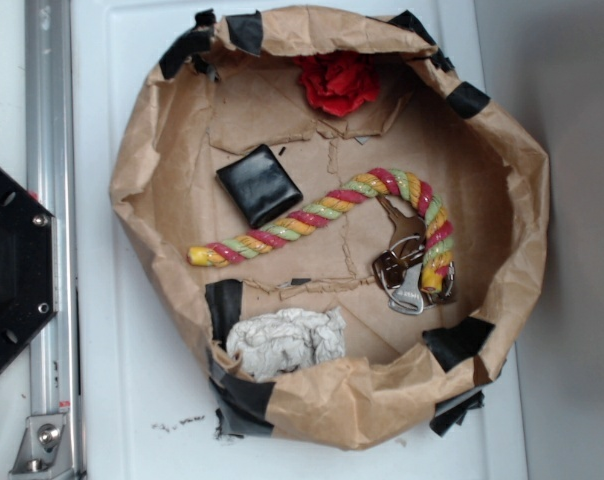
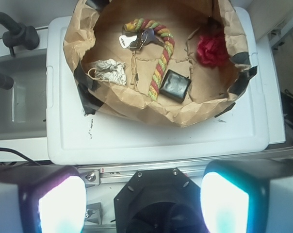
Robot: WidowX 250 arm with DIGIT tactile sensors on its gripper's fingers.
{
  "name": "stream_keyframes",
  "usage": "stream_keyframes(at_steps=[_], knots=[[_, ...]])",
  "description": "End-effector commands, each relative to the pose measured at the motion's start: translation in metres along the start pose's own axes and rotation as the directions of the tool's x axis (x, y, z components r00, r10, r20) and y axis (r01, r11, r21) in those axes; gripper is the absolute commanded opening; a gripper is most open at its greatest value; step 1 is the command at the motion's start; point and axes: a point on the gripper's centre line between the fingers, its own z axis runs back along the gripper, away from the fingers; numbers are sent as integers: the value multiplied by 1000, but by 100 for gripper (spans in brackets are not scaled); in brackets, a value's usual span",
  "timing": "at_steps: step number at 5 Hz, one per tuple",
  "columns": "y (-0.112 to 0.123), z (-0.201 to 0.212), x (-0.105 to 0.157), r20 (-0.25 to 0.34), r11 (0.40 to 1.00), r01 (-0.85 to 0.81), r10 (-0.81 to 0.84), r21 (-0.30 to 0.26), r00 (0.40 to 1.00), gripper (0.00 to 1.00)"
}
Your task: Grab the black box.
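Note:
The black box [image 1: 259,185] is small, glossy and squarish. It lies flat on the brown paper floor of the paper-lined basket [image 1: 522,190], left of centre, just above the striped rope [image 1: 322,215]. In the wrist view the black box [image 2: 175,85] sits at the near right of the rope [image 2: 158,73]. My gripper [image 2: 143,206] is open and empty, its two pads wide apart, high above the robot base and well back from the basket. The gripper does not show in the exterior view.
The basket also holds a red cloth flower [image 1: 338,80], a bunch of keys [image 1: 402,265] and crumpled white paper [image 1: 285,342]. Black tape patches [image 1: 224,305] sit on the rim. The black hexagonal base plate [image 1: 12,265] and a metal rail [image 1: 48,200] lie left; a grey sink [image 2: 15,97] shows in the wrist view.

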Motion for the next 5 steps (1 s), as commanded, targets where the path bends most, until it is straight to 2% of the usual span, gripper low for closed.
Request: stream_keyframes(at_steps=[1,3,4,5], knots=[[0,0,0,0,1000,0,0,0,1000,100],[17,-24,93,-57,965,253,-249,74,967,100],[20,-58,118,-136,861,497,-482,108,865,100],[31,-106,114,-245,684,712,-671,157,699,100]])
